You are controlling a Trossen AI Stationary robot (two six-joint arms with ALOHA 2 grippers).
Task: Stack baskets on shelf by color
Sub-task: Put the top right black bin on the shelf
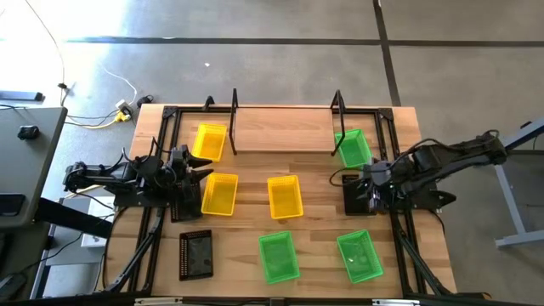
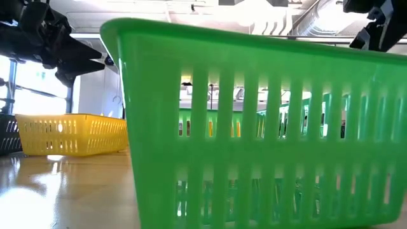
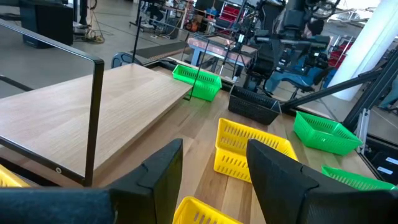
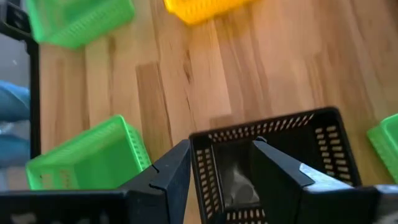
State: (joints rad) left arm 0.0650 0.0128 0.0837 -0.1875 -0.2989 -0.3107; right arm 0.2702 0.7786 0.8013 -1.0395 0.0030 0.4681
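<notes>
In the high view, one yellow basket (image 1: pixel 210 141) and one green basket (image 1: pixel 351 147) sit beside the shelf (image 1: pixel 280 132), at its left and right ends. Two more yellow baskets (image 1: pixel 219 194) (image 1: pixel 285 197), two more green ones (image 1: pixel 278 257) (image 1: pixel 359 257) and two black baskets (image 1: pixel 195 253) rest on the tabletop. A third black basket (image 1: pixel 359 198) (image 4: pixel 273 162) lies under my right gripper (image 4: pixel 221 146), which is open and raised above it. My left gripper (image 1: pixel 206 174) (image 3: pixel 214 149) is open, above the leftmost loose yellow basket (image 3: pixel 199 211).
Black upright frames (image 1: pixel 234 119) (image 1: pixel 337 119) stand at both shelf ends. A black rail frame (image 1: pixel 161 161) borders the table's sides. In the low view a green basket (image 2: pixel 267 127) fills the foreground and a yellow one (image 2: pixel 70 133) sits to its left. Bare wood shows between the two baskets beside the shelf.
</notes>
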